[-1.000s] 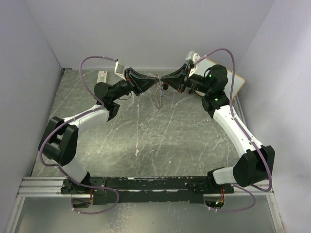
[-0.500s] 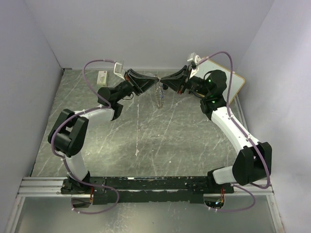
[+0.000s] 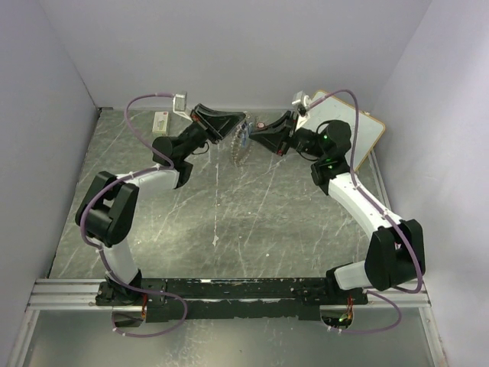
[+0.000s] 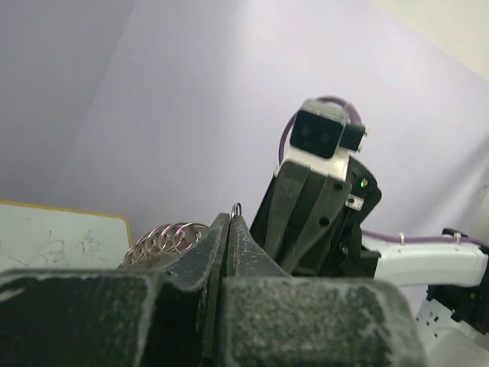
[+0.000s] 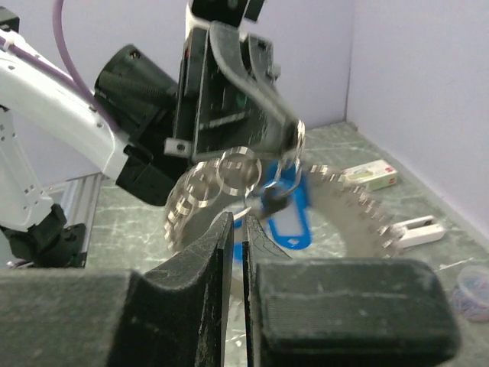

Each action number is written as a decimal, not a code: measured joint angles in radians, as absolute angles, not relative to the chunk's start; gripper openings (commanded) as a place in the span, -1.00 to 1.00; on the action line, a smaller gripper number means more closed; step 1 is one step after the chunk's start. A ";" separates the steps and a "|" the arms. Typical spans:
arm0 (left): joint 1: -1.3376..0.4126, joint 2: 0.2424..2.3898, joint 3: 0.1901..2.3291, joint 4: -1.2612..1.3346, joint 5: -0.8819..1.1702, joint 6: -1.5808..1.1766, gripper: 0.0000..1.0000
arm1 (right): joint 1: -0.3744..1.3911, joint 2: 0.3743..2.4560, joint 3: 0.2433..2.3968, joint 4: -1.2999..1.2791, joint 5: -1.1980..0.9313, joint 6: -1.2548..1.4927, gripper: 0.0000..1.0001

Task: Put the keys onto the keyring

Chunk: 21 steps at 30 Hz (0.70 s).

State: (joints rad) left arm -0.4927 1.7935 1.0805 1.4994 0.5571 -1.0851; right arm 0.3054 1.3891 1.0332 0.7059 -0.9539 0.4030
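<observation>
- The left gripper point(image 3: 237, 125) had its jaws clamped on the round grey-brown metal keyring point(image 3: 241, 147), fringed with small loops and raised above the worktop point(image 3: 229, 222).
- A blue key with a white part point(image 5: 290, 219) hung at the ring. I could not tell whether it was threaded, and the second key was not visible.
- The right gripper point(image 3: 257, 131) sat just beside, jaws narrow. I could not tell whether it gripped anything.

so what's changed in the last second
The right end effector moved slightly down and toward the front, and the left end effector edged toward the back wall, carrying the round grey-brown metal keyring along. The left one stays pinched on it; the white board stays put.
</observation>
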 measured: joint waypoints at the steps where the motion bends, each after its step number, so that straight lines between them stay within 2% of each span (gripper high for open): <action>1: -0.490 1.794 1.085 1.499 0.543 -1.085 -0.87 | 0.309 1.390 1.023 0.708 -0.955 0.409 -0.80; 7: -0.486 1.793 1.102 1.501 0.497 -1.085 -0.87 | 0.321 1.396 0.976 0.717 -0.957 0.430 -0.79; 14: -0.484 1.793 1.103 1.501 0.490 -1.085 -0.87 | 0.322 1.385 0.974 0.694 -0.922 0.405 -0.69; 19: -0.481 1.784 1.102 1.501 0.493 -1.085 -0.86 | 0.322 1.352 0.996 0.649 -0.880 0.358 -1.00; 20: -0.480 1.781 1.100 1.501 0.495 -1.084 -0.87 | 0.322 1.348 1.010 0.638 -0.873 0.348 -1.00; 21: -0.480 1.776 1.099 1.501 0.498 -1.084 -0.87 | 0.322 1.342 1.024 0.627 -0.866 0.338 -0.54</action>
